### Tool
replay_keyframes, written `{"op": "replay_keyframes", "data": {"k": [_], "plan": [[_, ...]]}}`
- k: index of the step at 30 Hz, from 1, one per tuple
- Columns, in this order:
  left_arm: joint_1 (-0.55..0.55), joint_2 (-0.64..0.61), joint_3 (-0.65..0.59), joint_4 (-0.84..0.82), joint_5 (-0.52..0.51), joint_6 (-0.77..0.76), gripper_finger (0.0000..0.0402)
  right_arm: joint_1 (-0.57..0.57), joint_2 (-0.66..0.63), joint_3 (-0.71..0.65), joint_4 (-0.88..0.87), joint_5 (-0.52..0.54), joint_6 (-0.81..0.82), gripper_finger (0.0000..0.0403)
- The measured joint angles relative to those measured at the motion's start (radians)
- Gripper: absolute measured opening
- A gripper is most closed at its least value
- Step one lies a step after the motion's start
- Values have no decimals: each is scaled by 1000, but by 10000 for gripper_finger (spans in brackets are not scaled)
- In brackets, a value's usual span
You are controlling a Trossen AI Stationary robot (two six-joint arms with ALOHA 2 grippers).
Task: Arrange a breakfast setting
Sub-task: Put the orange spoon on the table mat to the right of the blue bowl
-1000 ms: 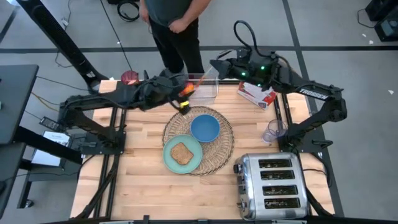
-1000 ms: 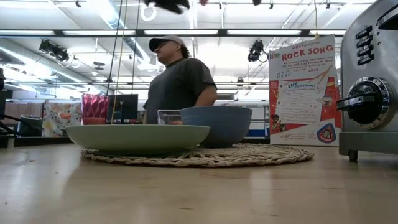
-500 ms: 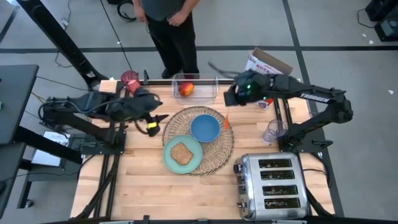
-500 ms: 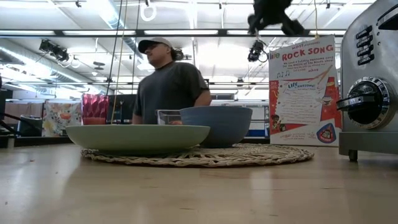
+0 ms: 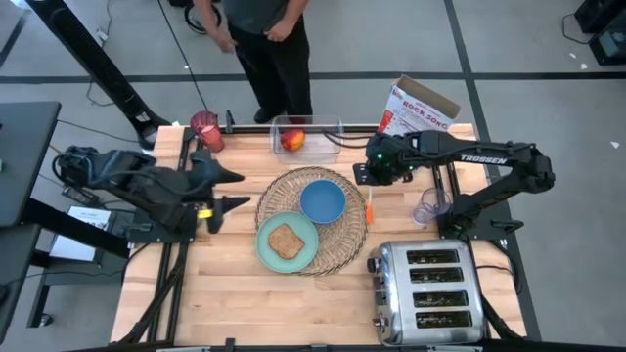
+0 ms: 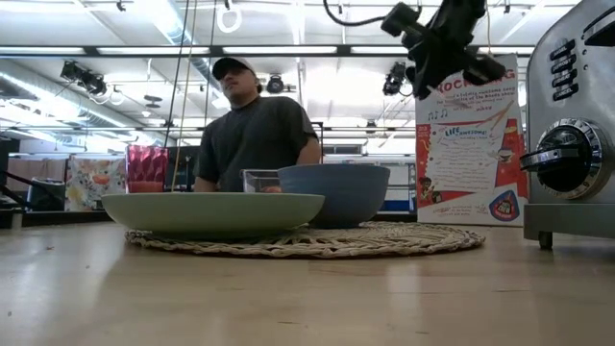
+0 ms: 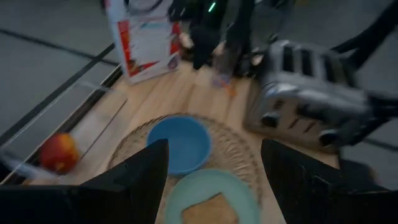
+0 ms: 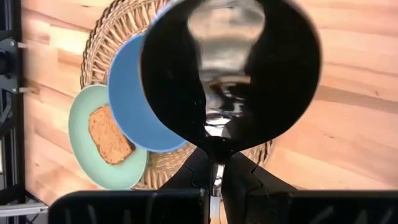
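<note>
Right gripper (image 5: pixel 370 174) is up over the right edge of the placemat (image 5: pixel 344 240), a bit right of centre in the overhead frame, and it's clamped tight on the utensil (image 5: pixel 370 207) — the orange handle pokes out below it, over the bare table (image 5: pixel 225 303) just off the mat's rim. In the right wrist shot the shiny spoon end (image 8: pixel 219 37) fills the top middle, pinched between the two dark fingers (image 8: pixel 186 180).

Left gripper (image 5: pixel 227 190) sits over the left part of the table, well apart from the mat, fingers spread wide and holding nothing.

On the mat: the plate (image 5: pixel 269 252) at lower left with the toast (image 5: pixel 285 240) on it, and the bowl (image 5: pixel 322 201) touching the plate at upper right. The apple (image 5: pixel 291 140) is in the clear tub (image 5: pixel 328 137) at the top edge of the table. The red cup (image 5: pixel 205 129) stands at the upper left corner. Toaster (image 5: pixel 428 291) takes the lower right, a box (image 5: pixel 419 106) is at the upper right, and a clear cup (image 5: pixel 427 206) is below it.

A person (image 5: pixel 262 39) stands past the table's far edge, top centre.
</note>
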Motion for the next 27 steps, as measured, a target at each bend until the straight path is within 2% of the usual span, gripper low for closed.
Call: {"op": "replay_keyframes", "data": {"k": [9, 17, 27], "plan": [[-31, -88, 0, 16, -1, 48, 263, 7, 88, -152, 95, -36, 40, 18], [-31, -94, 0, 16, 0, 129, 263, 5, 192, -243, 237, -89, 64, 18], [-31, -93, 0, 16, 0, 111, 263, 6, 318, -247, 369, -175, 87, 18]]}}
